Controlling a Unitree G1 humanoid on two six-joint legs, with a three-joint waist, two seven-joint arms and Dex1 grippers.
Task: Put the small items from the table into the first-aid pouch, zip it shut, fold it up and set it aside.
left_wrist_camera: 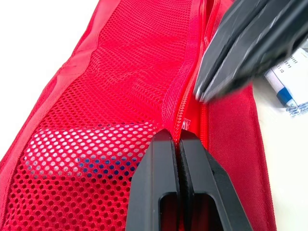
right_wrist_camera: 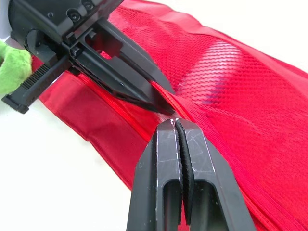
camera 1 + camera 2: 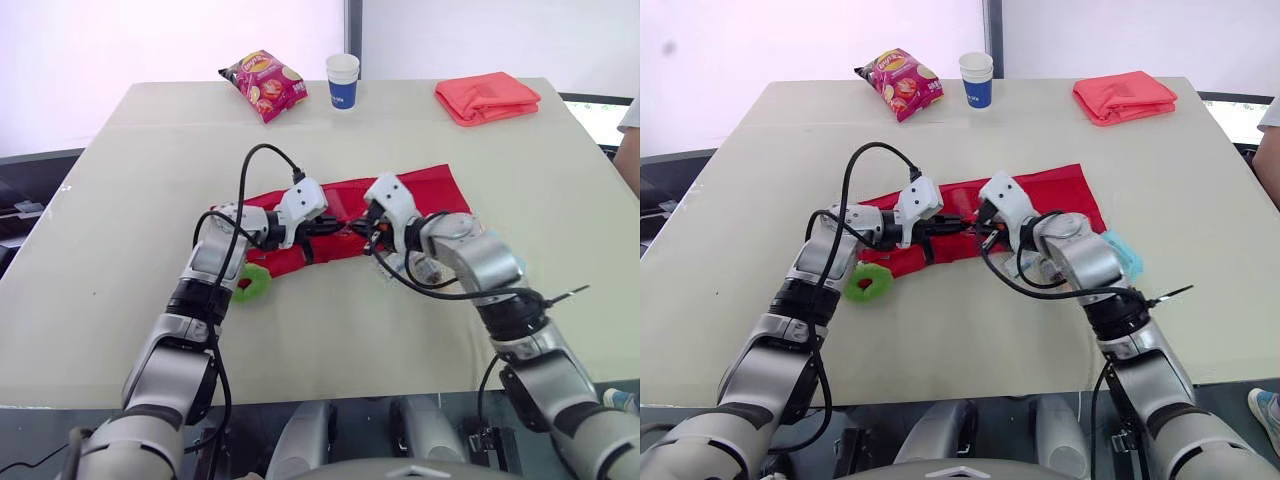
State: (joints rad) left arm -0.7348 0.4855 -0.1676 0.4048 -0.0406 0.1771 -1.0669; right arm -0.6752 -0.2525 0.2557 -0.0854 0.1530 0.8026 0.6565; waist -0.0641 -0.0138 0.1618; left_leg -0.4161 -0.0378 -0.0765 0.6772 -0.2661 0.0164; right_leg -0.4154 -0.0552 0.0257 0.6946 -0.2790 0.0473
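Working over a broad beige table (image 3: 120,200), at a red pouch (image 3: 1065,188) lying flat and unfolded near its middle. Pressing the left gripper (image 1: 177,134) fingers tightly together, tips sitting right on the zipper (image 1: 182,98) beside the mesh pocket (image 1: 120,72). Pressing the right gripper (image 2: 176,122) fingers together too, tips almost touching the left ones from the opposite side. Not managing to tell whether pinching the pull tab, the zipper tape, or nothing at all.

Probably opening the pouch, or getting ready to. Doing it well means anchoring the tape with one side and drawing the pull straight along the teeth with the other. Also staying low, keeping the fabric taut and avoiding snagging the mesh.

Holding inside the mesh pocket: a pale flat pack (image 1: 86,149) with something blue beside it, showing through the holes. Lying outside on the table:
- a green ring (image 3: 870,282) just beside the pouch's near edge
- a light blue item (image 3: 1122,252) by the right forearm
- a white printed packet (image 1: 288,86) just beside the pouch

Judging the packing unfinished, so closing fully now risks reopening.

Standing at the far edge: a chip bag (image 3: 264,83), a paper cup (image 3: 342,80) with contents hidden, and a folded red cloth (image 3: 487,97).
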